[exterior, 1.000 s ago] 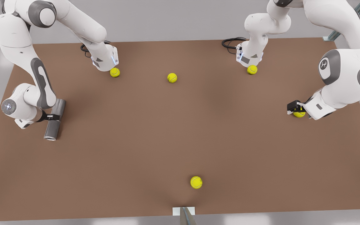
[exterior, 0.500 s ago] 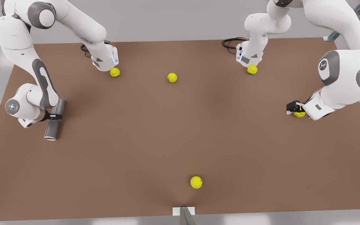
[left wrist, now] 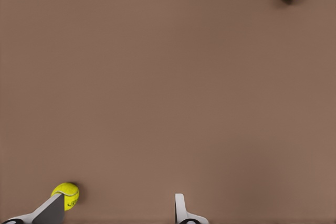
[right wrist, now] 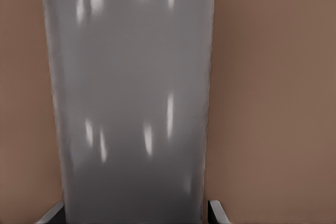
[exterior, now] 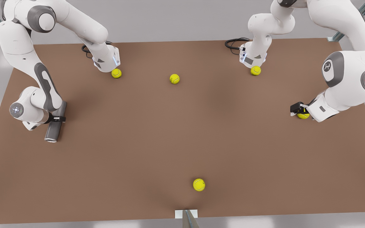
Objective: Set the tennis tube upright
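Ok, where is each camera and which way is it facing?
Front: above the table, looking down; both arms show.
Left wrist: on the left gripper, facing the table; open fingers, a ball by one.
Right wrist: on the right gripper, facing the tube gripped between its fingers.
Shared: front and right wrist show the tube; front and left wrist, that ball.

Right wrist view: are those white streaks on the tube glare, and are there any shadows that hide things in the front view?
Right wrist view: the streaks are highlights on the glossy tennis tube, which the right gripper straddles. Front view: only soft shadows on the table, under the arms and near the closest tennis ball; nothing hidden. Left wrist view: even light, left gripper open beside a tennis ball.
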You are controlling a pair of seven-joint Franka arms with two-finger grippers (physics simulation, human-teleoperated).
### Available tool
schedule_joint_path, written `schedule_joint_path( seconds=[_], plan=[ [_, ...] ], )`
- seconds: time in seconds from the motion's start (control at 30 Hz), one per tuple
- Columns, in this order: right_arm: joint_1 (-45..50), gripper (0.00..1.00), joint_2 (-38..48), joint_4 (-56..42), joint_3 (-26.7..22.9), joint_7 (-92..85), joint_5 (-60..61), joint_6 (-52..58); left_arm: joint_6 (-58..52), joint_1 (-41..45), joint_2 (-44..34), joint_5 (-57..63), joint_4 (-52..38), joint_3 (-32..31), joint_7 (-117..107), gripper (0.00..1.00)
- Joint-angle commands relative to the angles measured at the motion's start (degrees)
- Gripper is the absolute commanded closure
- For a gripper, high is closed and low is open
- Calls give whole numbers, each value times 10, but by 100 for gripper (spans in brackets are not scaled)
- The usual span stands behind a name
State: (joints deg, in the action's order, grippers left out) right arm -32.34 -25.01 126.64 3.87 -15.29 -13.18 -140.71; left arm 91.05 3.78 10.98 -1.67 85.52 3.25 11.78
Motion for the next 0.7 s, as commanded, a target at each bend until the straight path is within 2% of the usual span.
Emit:
schedule_joint_path(
  seconds=[0.0,0.13,0.33,0.67],
  plan=[
    [0,13,-1,-1,0,0,0,0,0,0,0,0,0,0,0,0],
    [0,14,-4,-2,0,0,1,0,0,0,1,0,0,0,0,0],
    [0,28,-3,-2,0,-4,0,1,1,0,3,0,4,1,0,0],
    [7,29,2,-10,1,-2,1,7,0,0,3,0,6,1,0,0]
  ],
)
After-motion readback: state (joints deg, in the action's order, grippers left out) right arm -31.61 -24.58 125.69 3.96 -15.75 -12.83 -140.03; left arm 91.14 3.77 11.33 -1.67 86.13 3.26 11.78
